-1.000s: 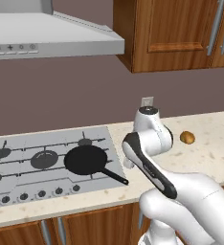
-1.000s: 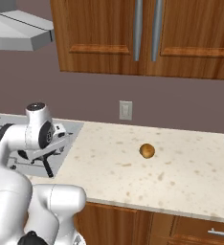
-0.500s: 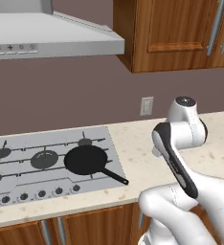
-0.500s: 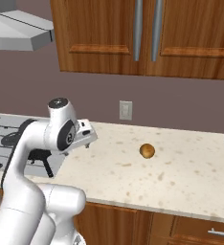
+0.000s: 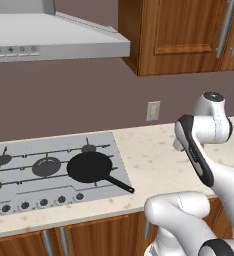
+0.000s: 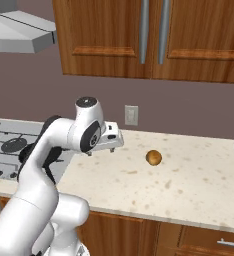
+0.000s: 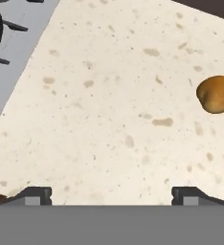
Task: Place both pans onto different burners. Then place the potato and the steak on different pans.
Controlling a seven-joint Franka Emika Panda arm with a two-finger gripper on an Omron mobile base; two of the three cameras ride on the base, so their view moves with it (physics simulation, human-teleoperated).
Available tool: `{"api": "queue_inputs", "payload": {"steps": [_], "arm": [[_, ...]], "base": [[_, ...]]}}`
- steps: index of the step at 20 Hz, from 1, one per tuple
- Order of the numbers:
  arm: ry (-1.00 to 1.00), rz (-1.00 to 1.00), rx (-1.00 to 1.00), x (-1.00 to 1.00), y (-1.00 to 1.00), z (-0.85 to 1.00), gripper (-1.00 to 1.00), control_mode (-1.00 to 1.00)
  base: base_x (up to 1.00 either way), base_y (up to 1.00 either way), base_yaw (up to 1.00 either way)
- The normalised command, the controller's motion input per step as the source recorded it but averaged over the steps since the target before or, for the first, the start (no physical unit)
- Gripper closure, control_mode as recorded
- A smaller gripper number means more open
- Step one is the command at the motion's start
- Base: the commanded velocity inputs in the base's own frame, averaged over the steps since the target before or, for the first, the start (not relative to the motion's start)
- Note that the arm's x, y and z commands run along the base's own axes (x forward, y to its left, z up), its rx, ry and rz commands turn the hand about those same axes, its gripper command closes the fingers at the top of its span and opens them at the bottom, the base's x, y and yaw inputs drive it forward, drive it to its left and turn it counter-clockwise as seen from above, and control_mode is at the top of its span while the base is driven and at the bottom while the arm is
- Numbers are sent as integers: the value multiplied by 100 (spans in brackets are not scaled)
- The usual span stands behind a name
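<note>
Swung rightward from over the cooktop's edge, the arm is now carried out above the bare desk (image 6: 199, 170), closer to the potato (image 6: 153, 158) than a second ago. In the right base view the arm is bent at the elbow, with the hand held level and the gripper (image 6: 100, 151) pointed down at the desk, above it and touching nothing. In the hand view the gripper (image 7: 112, 194) is seen with its jaws spread wide and nothing between them; the two dark fingertips (image 7: 36, 195) stand well apart.

On the cooktop (image 5: 19, 187), at the left, one pan (image 5: 89, 167) is seen resting on the right-hand burner (image 5: 88, 149), its thin handle pointed toward the desk's front edge and to the right. The large middle burner (image 5: 46, 166) is left uncovered.

The potato lies on the desk right of the gripper, its long axis running roughly across the desk. A wall outlet (image 6: 131, 115) is set behind, with wooden cabinets (image 6: 154, 37) above.
</note>
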Motion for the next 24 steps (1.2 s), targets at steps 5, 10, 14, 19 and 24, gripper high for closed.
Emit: {"api": "queue_inputs", "payload": {"steps": [5, 10, 14, 19, 24], "arm": [[-3, -9, 0, 24, -40, -6, -100, -100], [-9, -18, 0, 17, -55, 0, -100, -100], [-10, -12, 0, 28, -40, -2, -100, -100], [-8, -5, 1, 46, -30, -2, -100, -100], [-2, 0, 3, 24, -31, -7, -100, -100]], "base": [[0, 0, 0], [0, 0, 0], [0, 0, 0], [0, 0, 0], [0, 0, 0]]}}
